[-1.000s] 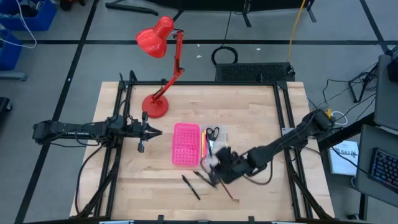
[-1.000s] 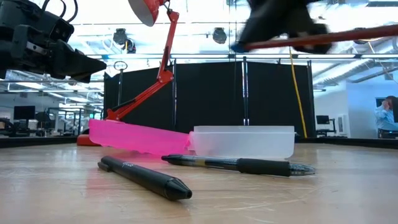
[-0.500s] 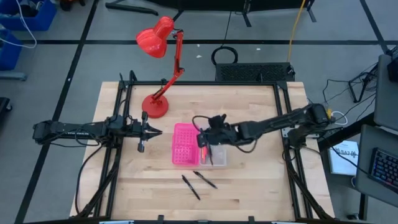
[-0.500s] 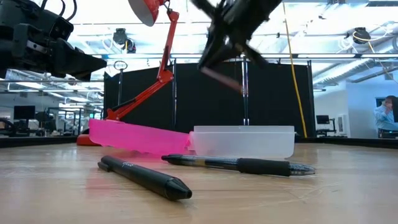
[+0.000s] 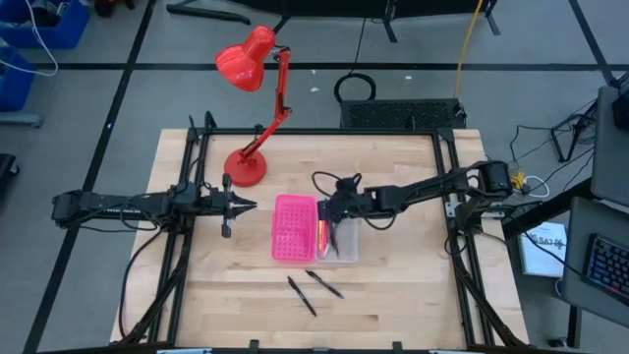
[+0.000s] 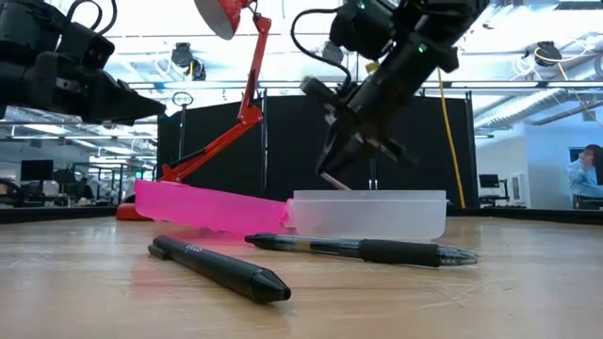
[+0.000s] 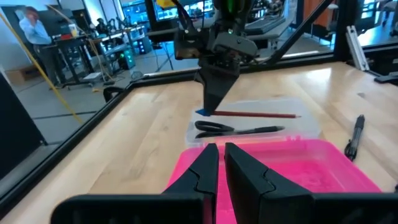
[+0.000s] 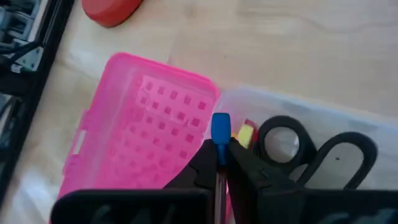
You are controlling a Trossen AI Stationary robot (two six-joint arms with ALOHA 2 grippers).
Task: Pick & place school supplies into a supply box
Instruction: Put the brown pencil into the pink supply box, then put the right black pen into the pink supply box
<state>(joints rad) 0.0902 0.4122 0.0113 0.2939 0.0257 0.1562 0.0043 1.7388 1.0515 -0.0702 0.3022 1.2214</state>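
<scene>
Right now I see the supply box [image 5: 298, 228] lying open mid-surface, its pink half beside the clear tray, where scissors [image 7: 214, 127] and a few pens rest. My right end effector [image 7: 208, 109] hangs just above that tray, clamped on a thin brown pencil [image 7: 256, 114] with a blue cap. Two black pens [image 6: 363, 249] lie on the surface nearby. My left end effector [image 5: 239, 206] waits left of the box, fingers nearly together, empty.

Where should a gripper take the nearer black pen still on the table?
Around mid-barrel of the pen, coming straight down with fingers across its width. It lies flat and slanted on bare table, apart from the other pen, so both long sides look free.
</scene>
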